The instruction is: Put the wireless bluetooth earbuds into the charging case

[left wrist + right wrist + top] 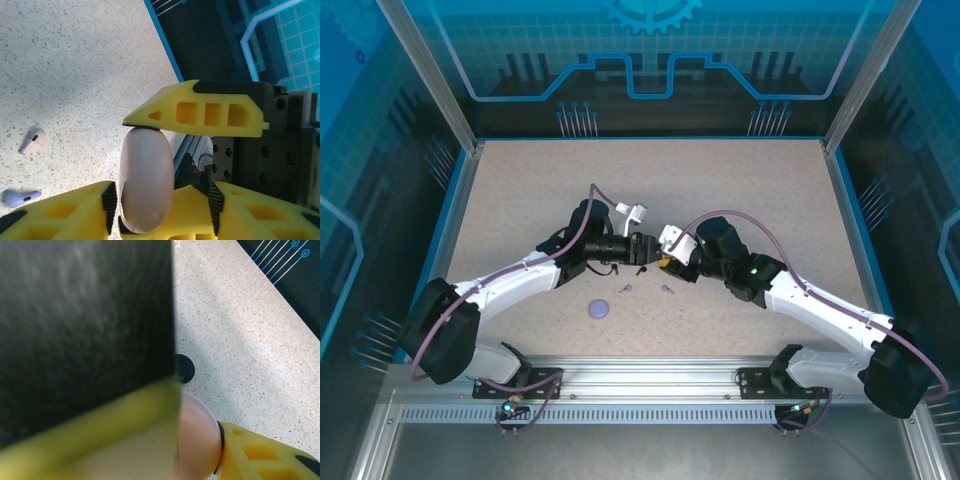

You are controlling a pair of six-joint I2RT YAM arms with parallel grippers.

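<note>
Right gripper (200, 440) is pinching the pink case (145, 165) edge-on. Left gripper (162, 205) straddles it, one pad touching, not clamped yet I'd say. Pink earbud (31, 141) and lavender earbud (20, 197) lie flat on the table (520, 200) nearby, toward the arms' bases.

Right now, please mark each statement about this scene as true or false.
1. The right pincer grips a pale pink case. True.
2. A lavender case lies on the table. True.
3. Both loose earbuds sit inside the lavender case. False: the pale pink earbud and the lavender earbud lie on the table.
4. The left pincer holds a black case. False: its jaws stand around the pale pink case.
</note>
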